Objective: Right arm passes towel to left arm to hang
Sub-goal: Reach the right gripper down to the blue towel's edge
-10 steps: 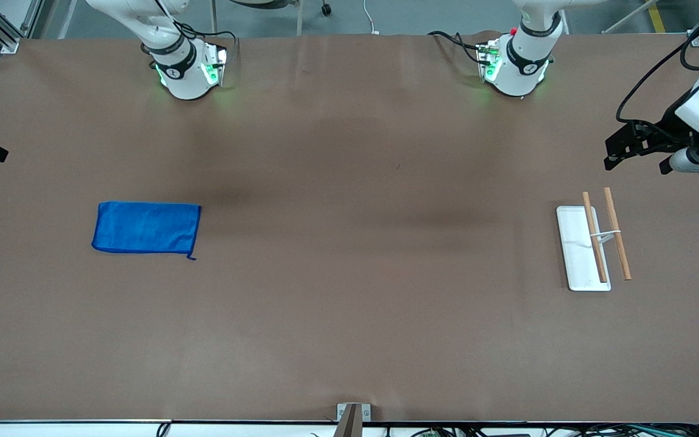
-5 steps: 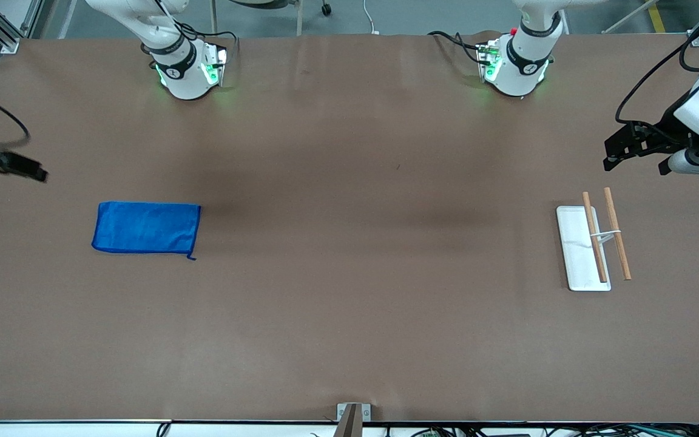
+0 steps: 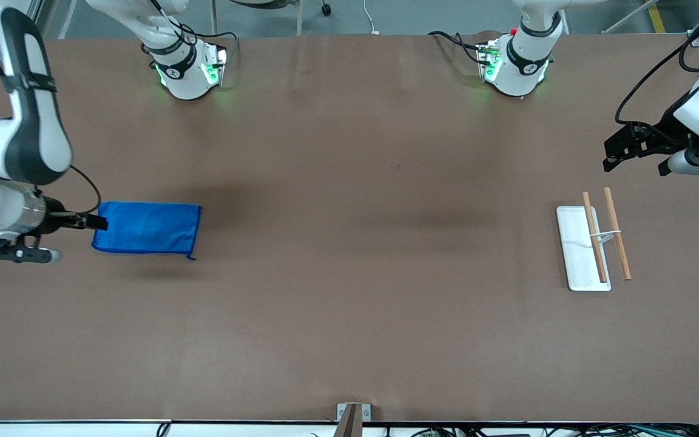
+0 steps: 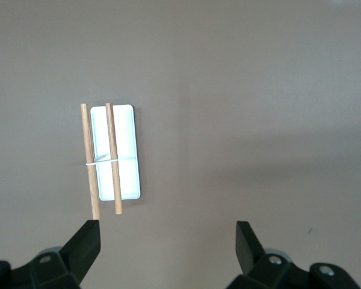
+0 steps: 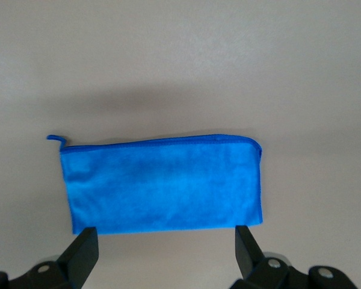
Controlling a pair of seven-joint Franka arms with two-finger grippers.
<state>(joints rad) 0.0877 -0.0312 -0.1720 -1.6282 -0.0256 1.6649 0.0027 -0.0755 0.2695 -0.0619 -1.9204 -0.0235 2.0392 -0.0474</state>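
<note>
While the towel (image 3: 146, 227) lies flat, right hand (image 3: 97, 223) open above its end, left hand (image 4: 168, 241) open over table (image 3: 349, 303).

Count of things on the brown table

One blue towel (image 3: 147, 227) lies flat toward the right arm's end. One white tray (image 3: 579, 255) lies toward the left arm's end, with two wooden rods (image 3: 594, 237) over it, joined by one thin white crosspiece (image 3: 605, 234). Two robot arms, each with one two-finger gripper: the right gripper (image 3: 96, 223) and the left gripper (image 3: 609, 162).
</note>
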